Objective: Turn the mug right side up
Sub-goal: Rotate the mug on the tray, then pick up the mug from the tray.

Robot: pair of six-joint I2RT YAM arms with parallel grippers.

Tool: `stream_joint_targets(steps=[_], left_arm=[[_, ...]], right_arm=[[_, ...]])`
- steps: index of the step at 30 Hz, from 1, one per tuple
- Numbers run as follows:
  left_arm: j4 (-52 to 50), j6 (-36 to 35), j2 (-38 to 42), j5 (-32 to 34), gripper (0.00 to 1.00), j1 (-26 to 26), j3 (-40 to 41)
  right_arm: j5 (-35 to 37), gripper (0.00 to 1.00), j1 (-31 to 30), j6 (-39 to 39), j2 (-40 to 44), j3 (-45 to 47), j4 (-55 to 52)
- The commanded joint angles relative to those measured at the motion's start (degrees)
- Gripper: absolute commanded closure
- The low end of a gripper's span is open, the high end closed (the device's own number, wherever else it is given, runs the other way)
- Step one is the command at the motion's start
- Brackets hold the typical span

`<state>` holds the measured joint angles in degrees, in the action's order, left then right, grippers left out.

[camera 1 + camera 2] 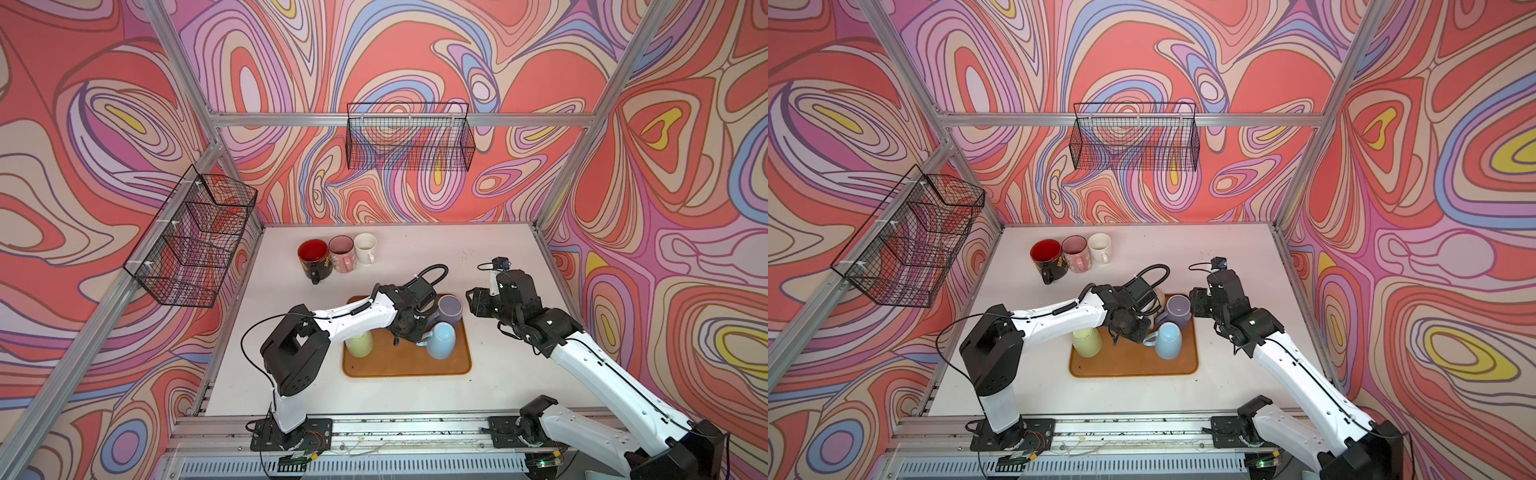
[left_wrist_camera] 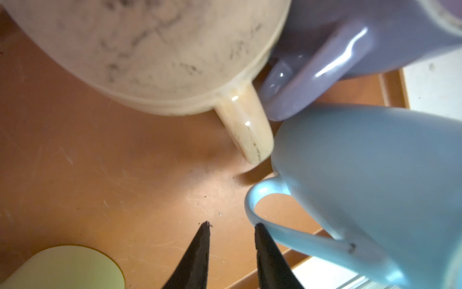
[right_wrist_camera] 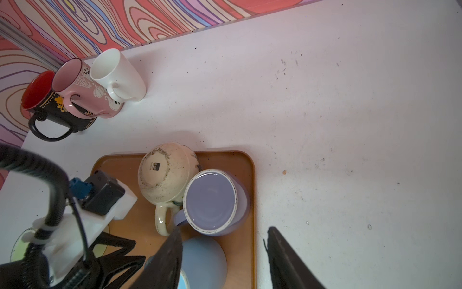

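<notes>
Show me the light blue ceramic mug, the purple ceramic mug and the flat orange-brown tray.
Light blue ceramic mug [image 1: 441, 347]: a top view, on its side.
Purple ceramic mug [image 2: 322, 70]: left wrist view, on its handle.
Flat orange-brown tray [image 1: 407, 362]: a top view, on its bare floor.

Black "s&p" stamp [image 3: 156, 166] on cream mug [image 3: 167, 184]

Three mugs stand upright side by side at the far left of the white table [image 1: 478, 374]: a black mug [image 1: 312, 254] with red inside, a pink mug [image 1: 341, 253], a white mug [image 1: 365, 247]. A back-wall wire basket [image 1: 409, 137] and a side-wall wire basket [image 1: 191, 237] hang on the swirl-patterned walls
</notes>
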<state>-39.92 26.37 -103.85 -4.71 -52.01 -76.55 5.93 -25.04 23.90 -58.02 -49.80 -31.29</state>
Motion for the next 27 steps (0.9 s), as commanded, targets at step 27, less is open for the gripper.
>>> stream_joint_targets(steps=[27], left_arm=[[5.48,-46.63,15.96,-13.57,0.33,-0.48,6.08]], right_arm=[[-6.66,0.39,0.28,-3.86,7.38,0.41,1.41]])
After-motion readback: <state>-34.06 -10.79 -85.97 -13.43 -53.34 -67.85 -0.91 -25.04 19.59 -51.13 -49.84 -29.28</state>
